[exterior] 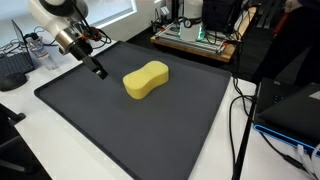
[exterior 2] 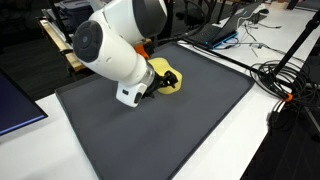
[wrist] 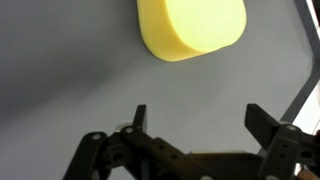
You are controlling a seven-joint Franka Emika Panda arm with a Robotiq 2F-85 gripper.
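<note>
A yellow peanut-shaped sponge (exterior: 146, 80) lies on the dark grey mat (exterior: 130, 130). In an exterior view it is partly hidden behind the white arm, much of it showing (exterior 2: 166, 78). In the wrist view the sponge (wrist: 192, 28) sits at the top, well ahead of the jaws. My gripper (exterior: 99, 71) hovers low over the mat to the sponge's side, open, with only bare mat between its two dark fingers (wrist: 198, 118). It touches nothing.
The mat lies on a white table (exterior: 30, 150). Cables (exterior: 238, 110) run along its edge. Electronics and a rack (exterior: 195, 35) stand behind the mat, and a laptop (exterior 2: 215, 35) lies beyond it. A dark screen (exterior 2: 15, 105) is beside the mat.
</note>
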